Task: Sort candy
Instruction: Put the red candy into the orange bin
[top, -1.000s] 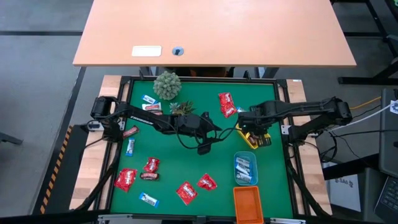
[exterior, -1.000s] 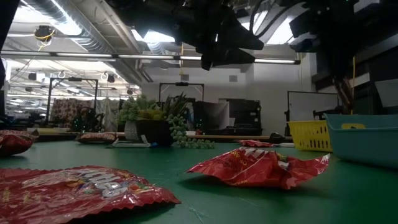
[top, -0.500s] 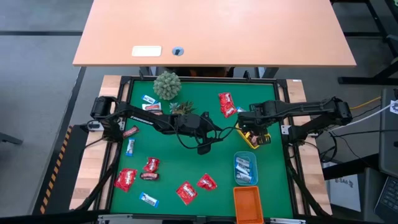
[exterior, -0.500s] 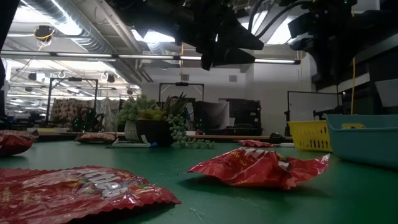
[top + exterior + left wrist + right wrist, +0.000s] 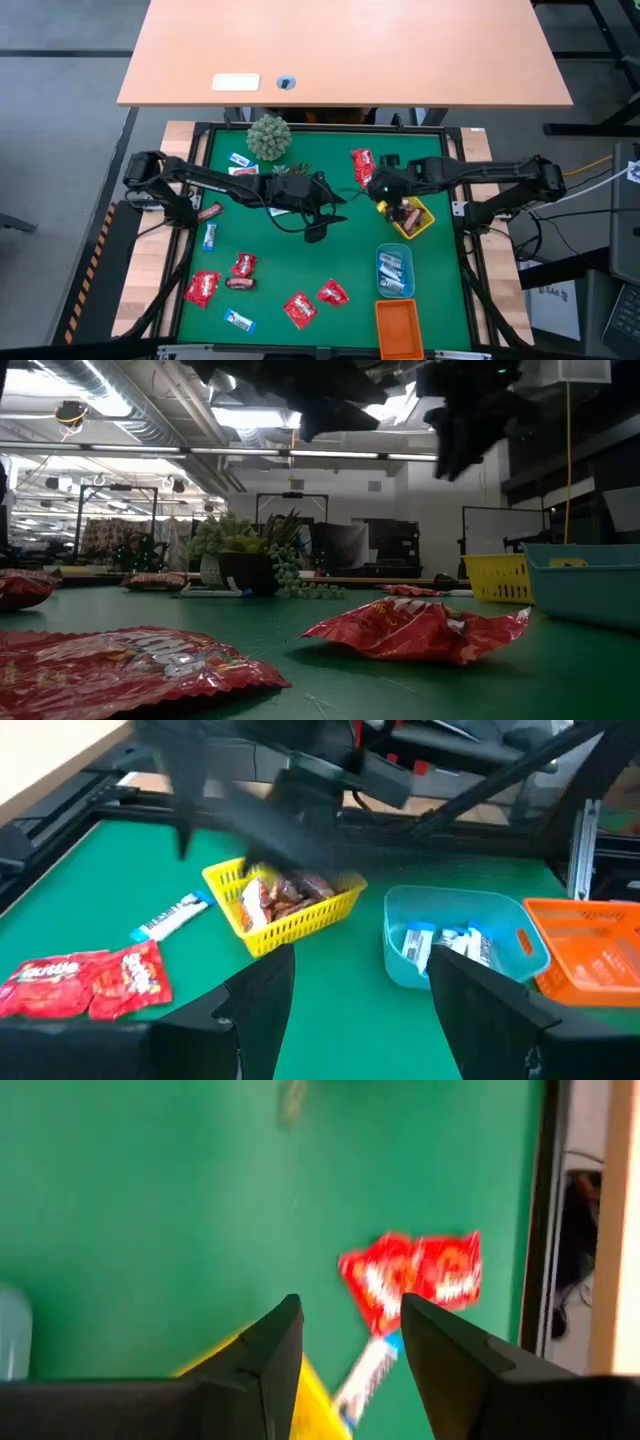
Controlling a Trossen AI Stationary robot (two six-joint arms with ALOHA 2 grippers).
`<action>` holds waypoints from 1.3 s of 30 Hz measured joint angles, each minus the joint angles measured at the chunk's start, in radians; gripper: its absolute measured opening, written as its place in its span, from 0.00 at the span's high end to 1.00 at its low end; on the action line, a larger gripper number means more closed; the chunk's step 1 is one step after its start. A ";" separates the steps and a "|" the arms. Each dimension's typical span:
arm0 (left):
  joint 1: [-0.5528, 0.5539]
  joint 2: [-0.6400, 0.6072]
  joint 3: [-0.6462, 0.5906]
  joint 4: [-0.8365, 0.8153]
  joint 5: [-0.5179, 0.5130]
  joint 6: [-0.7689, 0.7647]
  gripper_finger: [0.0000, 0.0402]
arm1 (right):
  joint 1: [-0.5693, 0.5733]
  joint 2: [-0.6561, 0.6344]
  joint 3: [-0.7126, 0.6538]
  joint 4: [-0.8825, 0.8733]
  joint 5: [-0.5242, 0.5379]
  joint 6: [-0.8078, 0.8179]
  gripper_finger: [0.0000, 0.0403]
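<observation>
Just beyond right hand [image 5: 345,1355], red packet [image 5: 412,1280]

— Light's even from overhead; the green table [image 5: 340,255] shows only faint shadows under the arms, no glare.

— From table height it's different: ceiling strip lights [image 5: 250,415] burn bright, so the arms above go to black silhouettes, and the nearest red packet [image 5: 120,665] is soft.

— The right gripper [image 5: 345,1345] has its open fingers sharp, yet the red packet [image 5: 415,1280] beyond them is smeared.

— Past the left gripper [image 5: 360,1005], the other arm [image 5: 300,790] is a dark blur; the yellow tray [image 5: 285,905] stays fairly clear.
</observation>
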State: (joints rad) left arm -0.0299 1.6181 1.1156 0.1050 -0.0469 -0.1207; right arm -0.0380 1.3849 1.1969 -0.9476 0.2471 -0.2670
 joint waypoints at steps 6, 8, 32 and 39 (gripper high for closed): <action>0.000 -0.060 0.000 -0.107 0.000 0.000 0.44 | -0.090 0.000 0.000 0.140 -0.026 0.015 0.58; 0.000 -0.069 0.000 -0.142 0.000 0.000 0.44 | -0.115 0.001 0.000 0.152 -0.029 0.046 0.58; 0.050 -0.068 0.000 -0.160 0.004 0.001 0.44 | -0.361 0.398 0.000 0.249 -0.123 0.551 0.31; 0.050 -0.068 -0.001 -0.161 0.004 0.001 0.44 | -0.362 0.454 0.000 0.244 -0.128 0.603 0.31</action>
State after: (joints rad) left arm 0.0204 1.5501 1.1149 -0.0559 -0.0429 -0.1200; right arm -0.3997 1.8388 1.1973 -0.7037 0.1188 0.3363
